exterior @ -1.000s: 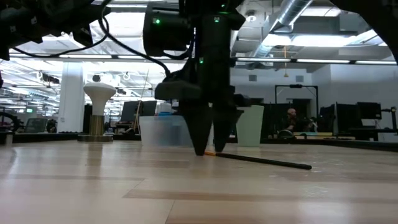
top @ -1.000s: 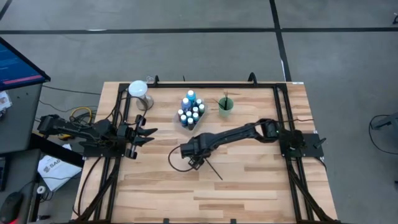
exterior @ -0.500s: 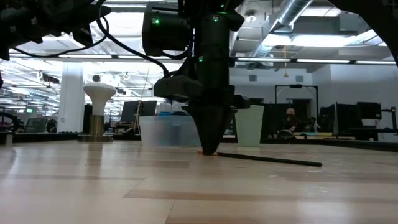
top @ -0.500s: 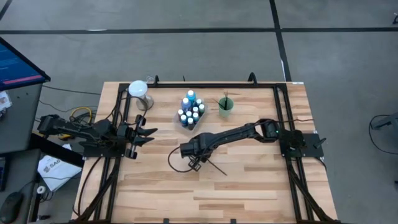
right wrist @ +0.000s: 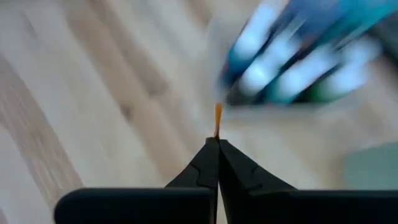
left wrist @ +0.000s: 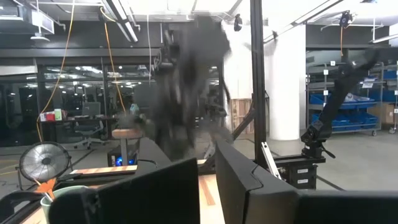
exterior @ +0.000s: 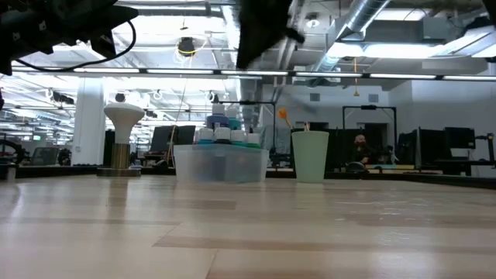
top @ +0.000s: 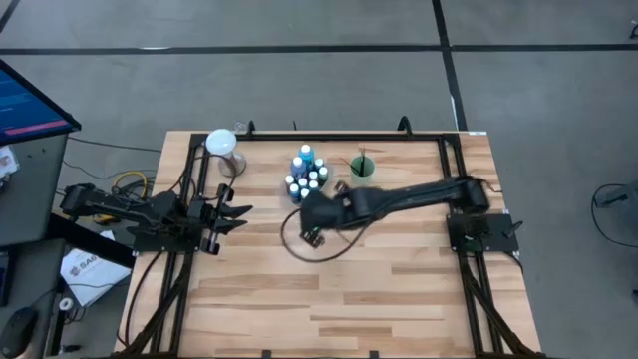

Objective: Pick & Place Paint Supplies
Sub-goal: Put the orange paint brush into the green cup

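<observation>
Above the table (top: 399, 289), the right gripper's (right wrist: 216, 144) fingers pinch an orange-tipped brush (right wrist: 217, 119).

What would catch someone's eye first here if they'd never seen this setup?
Probably the right pincer, lifted off the table near the middle, shut on a thin brush whose orange tip pokes out past its fingers. Just behind it stands a clear tray packed with small paint bottles, with a green cup beside it.

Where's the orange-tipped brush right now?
The right gripper is shut on the orange-tipped brush; in the high view it is off the table, near the middle, just in front of the clear tray of paint bottles.
</observation>
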Controlling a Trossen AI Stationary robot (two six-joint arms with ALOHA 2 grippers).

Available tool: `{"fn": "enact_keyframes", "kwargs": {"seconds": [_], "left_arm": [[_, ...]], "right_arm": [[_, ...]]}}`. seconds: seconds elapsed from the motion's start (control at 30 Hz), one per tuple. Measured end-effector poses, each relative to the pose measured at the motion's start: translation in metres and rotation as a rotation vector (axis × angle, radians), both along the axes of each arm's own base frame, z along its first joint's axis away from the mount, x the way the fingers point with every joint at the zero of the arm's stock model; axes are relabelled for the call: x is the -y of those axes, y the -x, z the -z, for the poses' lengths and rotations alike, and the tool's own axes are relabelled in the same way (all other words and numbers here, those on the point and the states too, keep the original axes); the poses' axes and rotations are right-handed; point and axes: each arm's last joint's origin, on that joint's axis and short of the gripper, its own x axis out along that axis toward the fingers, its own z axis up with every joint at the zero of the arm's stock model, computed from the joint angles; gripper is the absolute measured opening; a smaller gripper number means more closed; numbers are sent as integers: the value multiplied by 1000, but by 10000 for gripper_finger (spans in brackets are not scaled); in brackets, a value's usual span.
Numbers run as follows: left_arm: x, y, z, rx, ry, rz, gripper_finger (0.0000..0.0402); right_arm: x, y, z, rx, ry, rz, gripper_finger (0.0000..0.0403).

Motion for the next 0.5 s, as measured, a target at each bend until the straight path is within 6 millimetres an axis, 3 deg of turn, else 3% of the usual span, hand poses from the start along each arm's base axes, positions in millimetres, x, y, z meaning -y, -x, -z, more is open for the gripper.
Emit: {"fn": "enact_keyframes", "kwargs": {"seconds": [0.13, 0.3, 0.4, 0.5], "left_arm": [[0, 0, 0, 0, 0, 0, 1], [0, 0, 0, 0, 0, 0, 1], [0, 0, 0, 0, 0, 0, 1], [0, 0, 0, 0, 0, 0, 1]], "right_arm": [[15, 24, -51, 134, 148, 25, 0], [47, 58, -88, 246, 252, 42, 0], [69, 83, -97, 316, 300, 67, 0], [89, 105, -94, 386, 361, 91, 0]]}}
